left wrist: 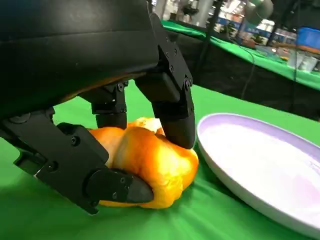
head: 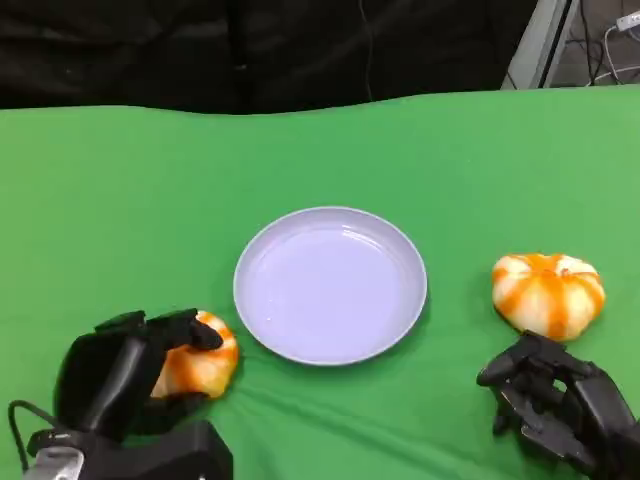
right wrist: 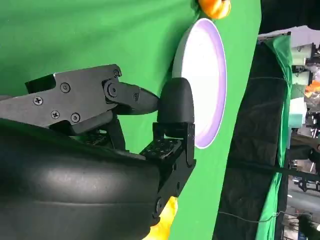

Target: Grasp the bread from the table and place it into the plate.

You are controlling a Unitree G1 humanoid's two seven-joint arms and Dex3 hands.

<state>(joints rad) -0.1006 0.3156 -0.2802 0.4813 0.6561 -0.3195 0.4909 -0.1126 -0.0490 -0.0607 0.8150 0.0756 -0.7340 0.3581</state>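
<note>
The left hand [head: 125, 365] had its black fingers wrapped around the rounded orange-and-white striped bread roll [head: 200, 362], which sat on the green tablecloth [head: 120, 200] just left of the shallow round lavender plate [head: 330, 283]. The grasp step looked nearly done; next it needed a lift and a short carry rightward over the rim. The roll was nearly round, with no clear long axis. A second striped bread roll [head: 548, 292] lay right of the plate, near the right hand [head: 560, 400], which held nothing, fingers closed together.
</note>
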